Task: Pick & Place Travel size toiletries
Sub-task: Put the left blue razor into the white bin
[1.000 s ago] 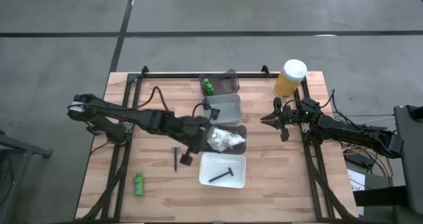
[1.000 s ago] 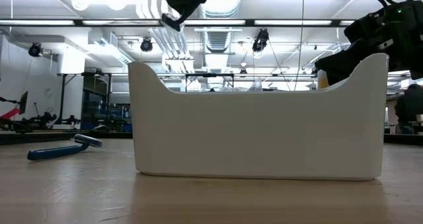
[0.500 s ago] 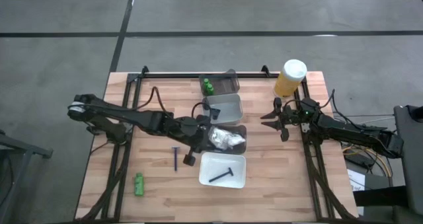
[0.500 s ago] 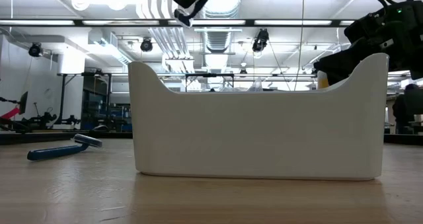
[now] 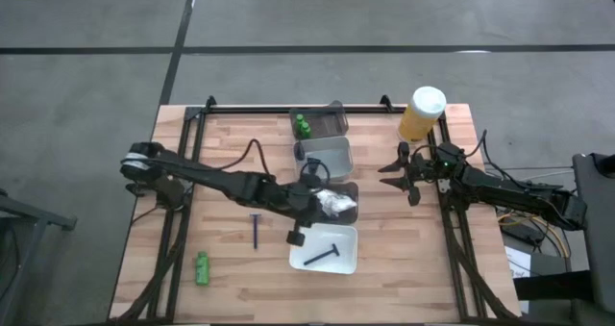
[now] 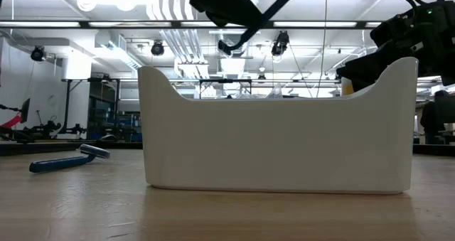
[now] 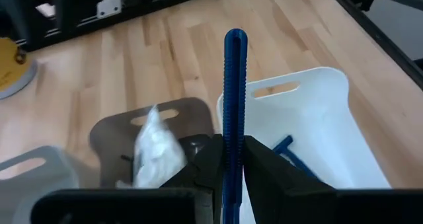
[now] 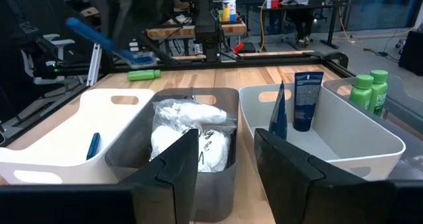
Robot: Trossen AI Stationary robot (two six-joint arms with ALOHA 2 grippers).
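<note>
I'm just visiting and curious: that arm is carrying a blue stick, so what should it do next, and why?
Probably ease it lower over the white tray and let go. The left pincer holds the blue razor just above that tray, where another razor already lies.

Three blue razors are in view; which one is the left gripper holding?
The blue razor clamped in the left gripper, raised above the white tray. One other razor lies inside that tray; the third razor lies on the table.
</note>
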